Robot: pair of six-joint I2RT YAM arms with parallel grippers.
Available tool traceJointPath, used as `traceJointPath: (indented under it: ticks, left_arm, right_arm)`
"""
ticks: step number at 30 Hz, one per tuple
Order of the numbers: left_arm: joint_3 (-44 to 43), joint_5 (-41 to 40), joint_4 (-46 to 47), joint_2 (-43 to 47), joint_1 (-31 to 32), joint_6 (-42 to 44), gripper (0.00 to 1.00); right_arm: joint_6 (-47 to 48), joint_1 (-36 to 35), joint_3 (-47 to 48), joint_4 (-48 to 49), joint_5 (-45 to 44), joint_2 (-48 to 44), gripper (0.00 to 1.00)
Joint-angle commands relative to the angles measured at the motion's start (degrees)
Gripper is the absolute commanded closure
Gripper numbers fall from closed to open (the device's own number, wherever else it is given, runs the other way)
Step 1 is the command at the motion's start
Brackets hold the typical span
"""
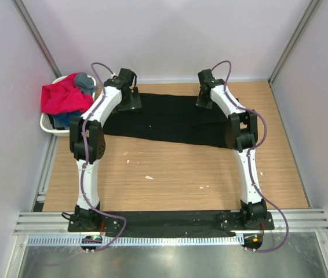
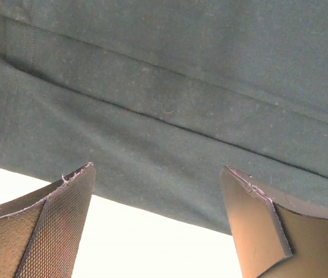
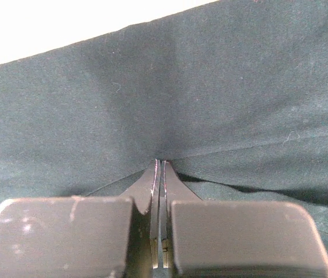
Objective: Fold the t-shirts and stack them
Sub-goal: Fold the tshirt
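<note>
Two arms reach the far edge of one black t-shirt (image 1: 170,119). At far left, the laundry basket (image 1: 47,123) holds the red-pink tee (image 1: 65,97), a grey tee (image 1: 85,81) and a blue tee (image 1: 65,119). The left gripper (image 2: 158,179) stands over the shirt's far-left end, fingers spread wide and holding nothing. The cloth's edge runs across the gap between them. The shirt lies flat on the far half of the table (image 1: 170,168), long axis left to right. The right gripper (image 3: 159,165) sits at the far-right end, jaws pressed together and pinching a pucker of black cloth. My judgement: the left end is the unsecured one. I expect those fingers must close on the edge directly ahead of them before any fold toward the near side.
</note>
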State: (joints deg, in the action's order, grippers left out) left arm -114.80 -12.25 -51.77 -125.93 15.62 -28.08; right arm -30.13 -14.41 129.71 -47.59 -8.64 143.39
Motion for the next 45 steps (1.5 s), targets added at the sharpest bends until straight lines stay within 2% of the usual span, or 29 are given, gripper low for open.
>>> traceJointPath:
  ticks: [1, 8, 17, 18, 20, 21, 22, 24, 26, 31, 33, 39, 45]
  left_arm:
    - [0.02, -0.41, -0.18, 4.02, -0.5, 0.04, 0.11]
    - [2.48, -0.14, 0.62, 4.99, -0.5, -0.49, 0.12]
    - [3.8, 0.47, 1.14, 4.99, -0.59, -0.49, 0.12]
    - [3.71, 0.56, 1.06, 4.73, -0.59, -0.49, 0.12]
    - [3.62, 0.82, 0.97, 4.55, -0.59, -0.66, 0.12]
    - [3.62, 1.09, 0.97, 4.55, -0.67, -0.66, 0.12]
    - [3.62, 1.18, 1.05, 4.64, -0.68, -0.75, 0.12]
    - [3.71, 1.18, 1.05, 4.64, -0.67, -0.75, 0.12]
    - [3.8, 1.09, 1.06, 4.46, -0.68, -0.84, 0.12]
    - [3.89, 1.53, 0.88, 3.94, -0.85, -0.93, 0.12]
    - [3.8, 1.62, 0.88, 3.85, -0.85, -0.93, 0.12]
    - [4.59, 1.44, 0.7, 4.2, -1.03, -1.02, 0.12]
    - [5.56, 1.44, 1.06, 4.64, -1.46, -1.1, 0.12]
  right_arm:
    - [0.16, -0.44, 2.13, 3.11, 1.43, -4.87, 0.99]
    - [1.12, -1.14, 1.68, 8.92, 6.35, -5.85, 0.99]
    - [1.65, -2.02, 0.98, 8.66, 4.25, -5.32, 0.97]
    - [1.65, -2.02, 0.98, 8.4, 4.25, -5.06, 0.94]
    - [1.65, -2.02, 1.68, 6.74, 3.81, -4.09, 0.82]
    - [1.57, -2.02, 2.21, 6.12, 3.38, -3.82, 0.74]
    - [1.57, -2.02, 2.56, 5.41, 2.59, -3.39, 0.61]
    - [1.57, -1.85, 3.0, 3.91, 1.79, -3.56, 0.52]
    - [1.39, -1.93, 2.83, 2.95, 0.91, -4.17, 0.5]
    - [0.95, -2.02, 2.04, 2.42, 2.31, -5.14, 0.51]
    - [0.6, -2.02, 1.51, 2.59, 3.28, -4.79, 0.57]
    - [0.16, -2.2, 1.69, 2.77, 2.93, -3.74, 0.62]
    - [0.07, -2.11, 1.95, 3.03, 3.02, -2.51, 0.61]
